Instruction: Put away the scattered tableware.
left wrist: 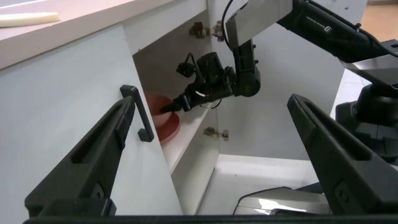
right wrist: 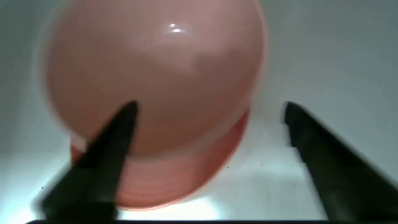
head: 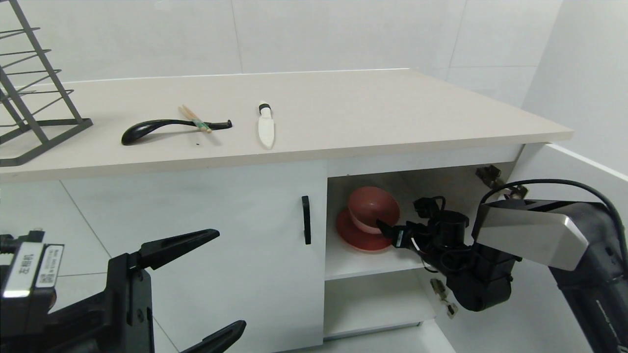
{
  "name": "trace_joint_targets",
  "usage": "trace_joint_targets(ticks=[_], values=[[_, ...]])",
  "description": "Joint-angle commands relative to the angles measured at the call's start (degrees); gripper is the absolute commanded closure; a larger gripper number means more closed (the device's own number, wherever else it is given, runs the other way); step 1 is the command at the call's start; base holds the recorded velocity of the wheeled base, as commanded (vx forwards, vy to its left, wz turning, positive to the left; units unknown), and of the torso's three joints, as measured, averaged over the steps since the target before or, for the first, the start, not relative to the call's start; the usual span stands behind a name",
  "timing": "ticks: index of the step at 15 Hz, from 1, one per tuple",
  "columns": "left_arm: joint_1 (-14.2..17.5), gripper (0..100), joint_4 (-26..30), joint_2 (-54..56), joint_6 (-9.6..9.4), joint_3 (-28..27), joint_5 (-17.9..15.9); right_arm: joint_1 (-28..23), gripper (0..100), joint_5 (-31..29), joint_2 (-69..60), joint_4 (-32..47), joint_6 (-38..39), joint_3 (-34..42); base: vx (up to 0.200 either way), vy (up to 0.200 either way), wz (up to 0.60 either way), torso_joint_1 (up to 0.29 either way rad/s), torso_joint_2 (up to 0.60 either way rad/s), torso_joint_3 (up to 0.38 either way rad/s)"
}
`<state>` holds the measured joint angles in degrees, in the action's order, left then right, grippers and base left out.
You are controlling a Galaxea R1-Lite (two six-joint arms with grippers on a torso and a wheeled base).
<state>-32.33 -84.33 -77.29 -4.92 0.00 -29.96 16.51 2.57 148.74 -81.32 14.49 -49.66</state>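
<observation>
On the counter lie a black spoon, a pair of chopsticks across its handle, and a white knife. Inside the open cabinet, a red bowl rests open side up on a red plate on the upper shelf. My right gripper reaches into the cabinet at the bowl's side. The right wrist view shows it open, with one finger in front of the bowl and the other beside it, clear of the plate. My left gripper hangs open and holds nothing, low before the closed door.
A dark wire rack stands at the counter's left end. The closed cabinet door has a black handle. The opened door swings out on the right behind my right arm. A lower shelf lies beneath the plate.
</observation>
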Motion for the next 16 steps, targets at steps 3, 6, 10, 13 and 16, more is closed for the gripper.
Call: trace_joint_targets(ticks=[3,6,10,13,16], values=[[0.07,0,-0.04,-0.23,0.00,0.00,-0.01,0.90,0,0.15,-1.43,-2.00,-1.66,1.32,0.000,0.000,0.00,0.000,0.00,0.000],[-0.01,0,-0.04,-0.14,0.00,0.00,-0.01,1.42,0,0.24,-5.21,-3.14,-3.42,4.75,0.000,0.000,0.00,0.000,0.00,0.000],[0.07,0,-0.04,-0.32,0.00,0.00,-0.01,3.45,0,0.06,-11.89,-8.68,-8.25,18.55,0.000,0.000,0.00,0.000,0.00,0.000],[0.07,0,-0.04,-0.49,0.09,0.00,0.08,6.70,0,-0.11,-19.54,-8.68,-10.10,28.66,0.000,0.000,0.00,0.000,0.00,0.000],[-0.98,0,0.66,-0.41,0.71,0.00,0.08,9.60,0,-0.29,-34.04,-8.68,-10.19,37.80,0.000,0.000,0.00,0.000,0.00,0.000]])
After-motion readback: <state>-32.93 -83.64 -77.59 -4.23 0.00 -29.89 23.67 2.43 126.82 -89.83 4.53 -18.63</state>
